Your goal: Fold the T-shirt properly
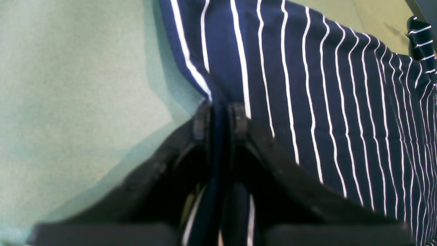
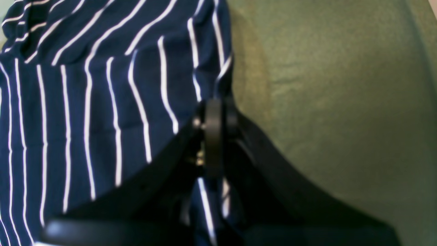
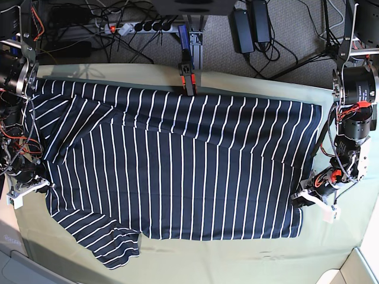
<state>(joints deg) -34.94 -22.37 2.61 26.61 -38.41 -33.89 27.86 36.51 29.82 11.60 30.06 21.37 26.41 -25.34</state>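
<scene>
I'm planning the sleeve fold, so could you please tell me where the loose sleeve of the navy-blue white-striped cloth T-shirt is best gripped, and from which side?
Probably at the outer hem of the crumpled sleeve of the navy-blue white-striped cloth T-shirt, coming from the table's near edge. That sleeve juts out past the body onto the pale green table cloth, so its edge lies free. The right gripper is already shut on one of the shirt's side edges, and the left gripper is still closing on the other.

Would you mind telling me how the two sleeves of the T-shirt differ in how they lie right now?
In the base view, the near sleeve of the T-shirt sticks out over the table cloth past the shirt's near edge, rumpled at its end. The far sleeve lies folded in on top of the shirt's body, fairly flat. Both sit at the end held by the right gripper; the left gripper is closing on the opposite end.
</scene>
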